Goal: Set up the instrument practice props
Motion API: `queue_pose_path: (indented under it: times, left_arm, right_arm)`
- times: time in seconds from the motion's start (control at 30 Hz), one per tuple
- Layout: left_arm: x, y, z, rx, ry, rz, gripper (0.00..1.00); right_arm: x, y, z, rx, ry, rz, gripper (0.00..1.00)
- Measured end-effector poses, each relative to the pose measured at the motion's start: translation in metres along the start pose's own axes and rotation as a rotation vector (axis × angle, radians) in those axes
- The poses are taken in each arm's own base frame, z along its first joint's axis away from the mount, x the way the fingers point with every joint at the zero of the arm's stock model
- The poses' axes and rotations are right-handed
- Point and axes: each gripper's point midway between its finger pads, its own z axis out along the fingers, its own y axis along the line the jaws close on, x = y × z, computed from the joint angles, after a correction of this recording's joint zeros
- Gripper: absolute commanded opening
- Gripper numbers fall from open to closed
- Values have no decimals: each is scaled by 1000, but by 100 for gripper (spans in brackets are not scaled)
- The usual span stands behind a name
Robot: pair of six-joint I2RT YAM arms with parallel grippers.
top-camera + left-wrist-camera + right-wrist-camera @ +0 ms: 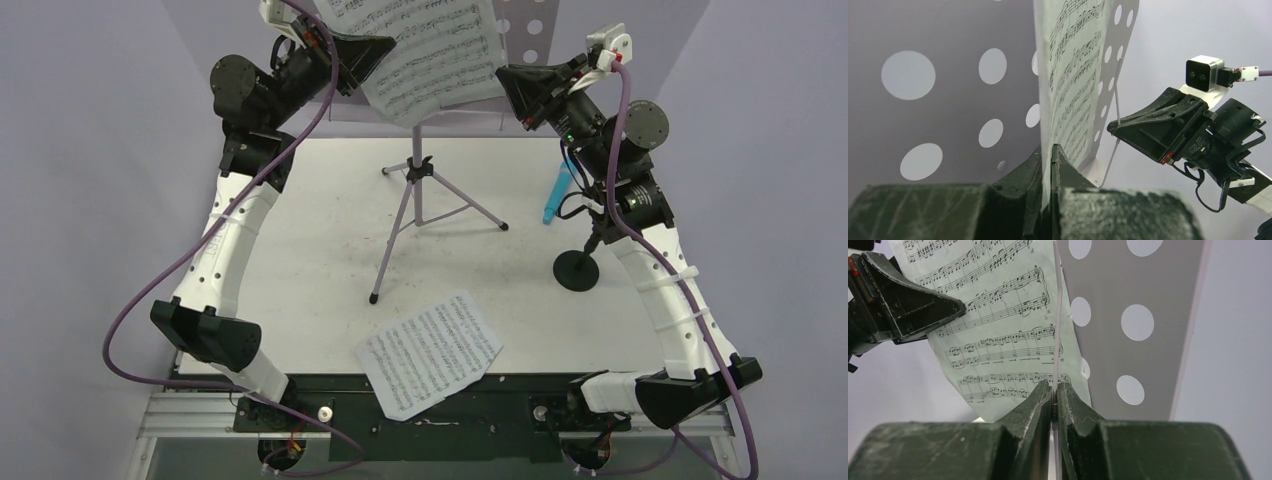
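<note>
The lilac music stand (416,190) stands on its tripod at mid-table, its perforated desk (948,100) raised at the back. One white sheet-music page (430,50) leans on the desk. My left gripper (388,45) is shut on that page's left edge (1050,150). My right gripper (503,75) is shut on the stand's thin page-holder wire (1057,315), just above its spring. A second page (430,350) lies flat near the front edge. The turquoise microphone (556,196) lies at the right, partly behind my right arm. The black mic stand (577,270) has its round base beside it.
The stand's three legs (385,265) spread over the middle of the white table (300,250). Lilac walls close in the back and both sides. My right arm reaches over the mic stand and the microphone.
</note>
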Motion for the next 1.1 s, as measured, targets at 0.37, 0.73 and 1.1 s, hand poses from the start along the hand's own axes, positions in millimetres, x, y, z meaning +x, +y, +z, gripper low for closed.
queue_pose_path:
  times: [0.37, 0.73, 1.1]
  left_arm:
    - [-7, -28, 16, 86, -17, 39, 0]
    - [3, -29, 32, 105, 17, 59, 4]
    - [13, -26, 36, 104, 38, 66, 44]
  right_arm:
    - [0, 4, -2, -25, -12, -19, 5]
    - [0, 7, -2, -40, -12, -19, 5]
    - [0, 7, -2, -40, -11, -19, 5]
